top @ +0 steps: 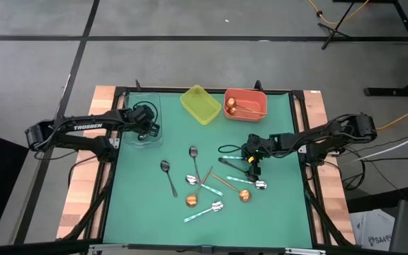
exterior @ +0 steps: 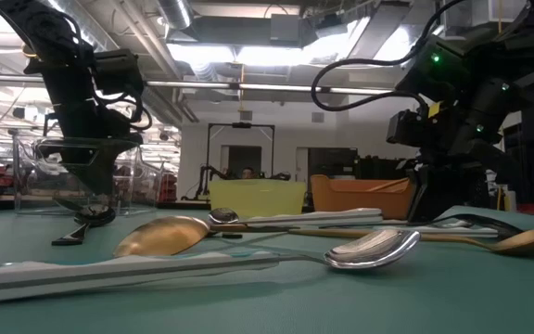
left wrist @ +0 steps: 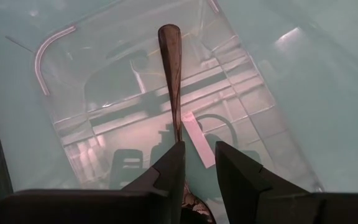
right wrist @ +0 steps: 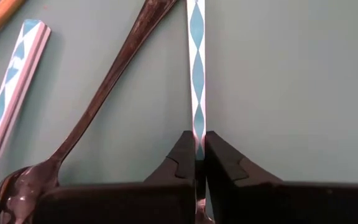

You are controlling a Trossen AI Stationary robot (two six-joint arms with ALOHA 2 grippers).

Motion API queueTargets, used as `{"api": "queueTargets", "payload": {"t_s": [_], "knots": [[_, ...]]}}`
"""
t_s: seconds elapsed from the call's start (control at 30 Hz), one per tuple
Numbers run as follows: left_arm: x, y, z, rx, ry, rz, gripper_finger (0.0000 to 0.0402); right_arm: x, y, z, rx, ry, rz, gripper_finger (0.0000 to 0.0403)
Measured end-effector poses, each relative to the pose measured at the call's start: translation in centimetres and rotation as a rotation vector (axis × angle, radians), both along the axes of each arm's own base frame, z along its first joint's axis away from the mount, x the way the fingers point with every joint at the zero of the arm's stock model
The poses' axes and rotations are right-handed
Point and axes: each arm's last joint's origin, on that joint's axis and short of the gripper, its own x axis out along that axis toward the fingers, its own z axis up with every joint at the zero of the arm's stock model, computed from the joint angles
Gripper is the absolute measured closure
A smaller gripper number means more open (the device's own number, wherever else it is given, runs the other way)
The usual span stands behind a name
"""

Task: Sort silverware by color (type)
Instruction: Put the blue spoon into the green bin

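Right gripper (right wrist: pixel 197 163): fingers pinched narrow on the handle of a teal-patterned spoon (right wrist: pixel 196 68), down at the green mat (top: pixel 275 127) on its right half. The grip sits near the bowl end, probably so the long handle trails free when lifted. A black spoon (right wrist: pixel 98 106) lies just beside it, and a 2nd teal-patterned handle (right wrist: pixel 14 74) sits further off.

Left gripper (left wrist: pixel 199 163): over the clear bin (top: pixel 142 120) at the mat's far-left corner. A dark spoon (left wrist: pixel 170 68) stands between its fingers, handle pointing away into the bin; the fingers stand slightly apart and I cannot tell whether they clamp it or have let go. Judgement: black ones go into the clear bin.

Bins along the far edge, 3: clear, yellow bin (top: pixel 201 104), orange bin (top: pixel 245 103). The orange one holds copper spoons (top: pixel 234 108), likely 2; the yellow one looks unfilled.

Loose on the mat in the high view, roughly: 3 dark or silver-bowled, 2 copper, 3 teal-handled. The pile overlaps mid-mat, so the count is approximate.

Sorting partly done.
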Motion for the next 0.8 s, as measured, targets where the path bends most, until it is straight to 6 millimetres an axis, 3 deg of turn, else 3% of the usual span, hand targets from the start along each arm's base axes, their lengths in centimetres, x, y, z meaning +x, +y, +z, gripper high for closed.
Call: {"api": "queueTargets", "payload": {"t_s": [0.3,0.8], "knots": [[0.0,0.0,0.0,0.0,0.0,0.0,0.0319,1.2,0.1,1.5,0.068,-0.028,0.003,0.04],[0.0,0.0,0.0,-0.001,0.0,0.0,0.0319,6.6,0.0,9.2,0.028,-0.287,-0.008,0.0401]]}}
